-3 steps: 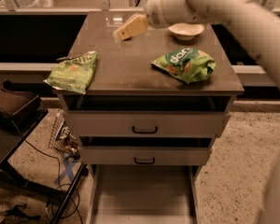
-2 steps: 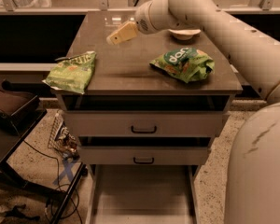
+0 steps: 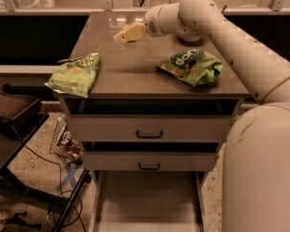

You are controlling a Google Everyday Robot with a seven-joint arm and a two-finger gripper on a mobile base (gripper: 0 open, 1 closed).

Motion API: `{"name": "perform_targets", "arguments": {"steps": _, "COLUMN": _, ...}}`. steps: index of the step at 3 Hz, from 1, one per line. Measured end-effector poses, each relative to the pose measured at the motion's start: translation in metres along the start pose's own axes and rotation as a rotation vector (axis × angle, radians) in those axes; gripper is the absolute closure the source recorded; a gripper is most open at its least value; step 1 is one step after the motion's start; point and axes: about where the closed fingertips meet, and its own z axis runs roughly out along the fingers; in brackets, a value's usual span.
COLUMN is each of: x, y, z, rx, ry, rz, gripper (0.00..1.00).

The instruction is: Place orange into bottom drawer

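Smooth matt cream plastic arm [image 3: 241, 47], matt brown counter [image 3: 135, 69] with faint sheen, pale smooth end effector [image 3: 127, 34] above its rear, glossy crinkled chip bags [image 3: 75, 74] [image 3: 191, 66], matt grey drawer fronts [image 3: 111, 128] [image 3: 111, 161], smooth pale bottom drawer [image 3: 147, 202]

Bottom drawer [image 3: 147, 202] open; gripper [image 3: 122, 36] over cabinet top [image 3: 135, 69].

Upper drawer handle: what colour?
The handle: black, camera view; gripper hovers above the cabinet top.
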Motion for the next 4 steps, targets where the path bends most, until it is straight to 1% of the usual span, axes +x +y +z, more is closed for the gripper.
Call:
{"name": "perform_targets", "arguments": {"steps": 1, "x": 0.011, "y": -0.057, "z": 0.023, "rx": 0.049, "ry": -0.029, "rz": 0.039, "gripper": 0.00}}
{"name": "perform_targets", "arguments": {"steps": 2, "x": 0.011, "y": -0.056, "z": 0.023, "rx": 0.049, "ry": -0.029, "rz": 0.039, "gripper": 0.00}}
{"name": "perform_targets", "arguments": {"steps": 3, "x": 0.016, "y": -0.051, "z": 0.033, "rx": 0.072, "ry": -0.006, "rz": 0.034, "gripper": 0.00}}
{"name": "perform_targets", "arguments": {"steps": 4, "x": 0.028, "y": -0.054, "z": 0.054, "rx": 0.099, "ry": 0.014, "rz": 0.017, "gripper": 0.00}}
